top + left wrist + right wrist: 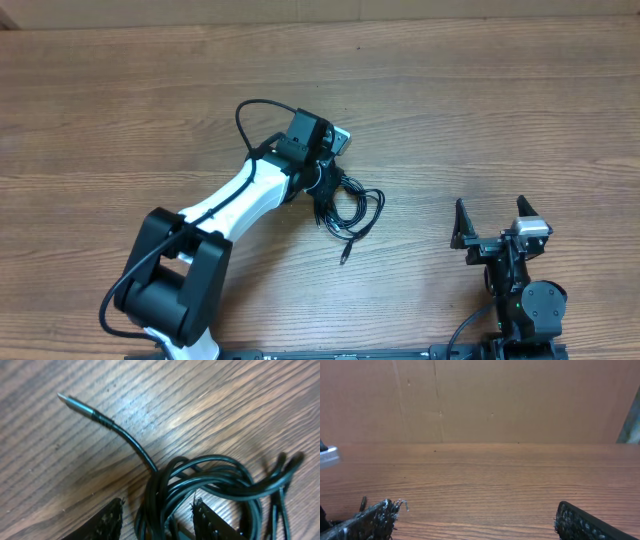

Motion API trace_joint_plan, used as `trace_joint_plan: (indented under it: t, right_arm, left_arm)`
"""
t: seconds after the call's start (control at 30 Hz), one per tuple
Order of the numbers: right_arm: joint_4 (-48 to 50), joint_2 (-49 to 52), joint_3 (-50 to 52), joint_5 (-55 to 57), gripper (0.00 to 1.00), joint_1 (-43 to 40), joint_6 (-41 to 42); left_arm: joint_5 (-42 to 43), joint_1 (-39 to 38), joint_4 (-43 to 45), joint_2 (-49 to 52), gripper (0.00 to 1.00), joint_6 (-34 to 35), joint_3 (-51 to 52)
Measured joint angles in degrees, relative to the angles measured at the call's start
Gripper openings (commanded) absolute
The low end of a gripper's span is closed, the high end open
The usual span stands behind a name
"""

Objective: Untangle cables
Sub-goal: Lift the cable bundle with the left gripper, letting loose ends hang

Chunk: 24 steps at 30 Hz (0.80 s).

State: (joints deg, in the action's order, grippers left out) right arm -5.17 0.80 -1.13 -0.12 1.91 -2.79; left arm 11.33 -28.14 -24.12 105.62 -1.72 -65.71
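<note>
The cables lie as a small black bunch of loops on the wooden table, one loose plug end trailing toward the front. In the left wrist view the cables fill the lower right, and one strand runs up left to a silvery tip. My left gripper is down over the left side of the bunch. Its fingers straddle a few strands, with gaps showing on both sides. My right gripper stands wide open to the right of the bunch and holds nothing.
The wooden table stretches bare behind and to both sides of the bunch. A brown cardboard wall rises at the far edge. The left arm's own thick black cable arcs above its wrist.
</note>
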Motion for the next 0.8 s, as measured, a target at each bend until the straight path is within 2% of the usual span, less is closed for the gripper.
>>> trace_joint_plan:
  t: [0.13, 0.17, 0.3, 0.37, 0.4, 0.8]
  right_arm:
    - [0.0, 0.0, 0.0, 0.0, 1.0, 0.0, 0.0]
    - [0.0, 0.0, 0.0, 0.0, 1.0, 0.0, 0.0]
    - [0.0, 0.0, 0.0, 0.0, 1.0, 0.0, 0.0]
    - [0.0, 0.0, 0.0, 0.0, 1.0, 0.0, 0.0]
    - [0.0, 0.0, 0.0, 0.0, 1.0, 0.0, 0.0]
    - [0.0, 0.0, 0.0, 0.0, 1.0, 0.0, 0.0]
  left_arm:
    - [0.0, 0.0, 0.0, 2.1, 0.44, 0.0, 0.1]
    - [0.0, 0.0, 0.0, 2.4, 0.4, 0.0, 0.1]
    - [0.0, 0.0, 0.0, 4.1, 0.23, -0.2, 0.3]
    - [0.0, 0.0, 0.1, 4.2, 0.08, -0.4, 0.5]
    - [0.0, 0.0, 0.2, 4.2, 0.04, -0.5, 0.5]
    - [0.5, 0.0, -0.3, 3.9, 0.04, 2.0, 0.3]
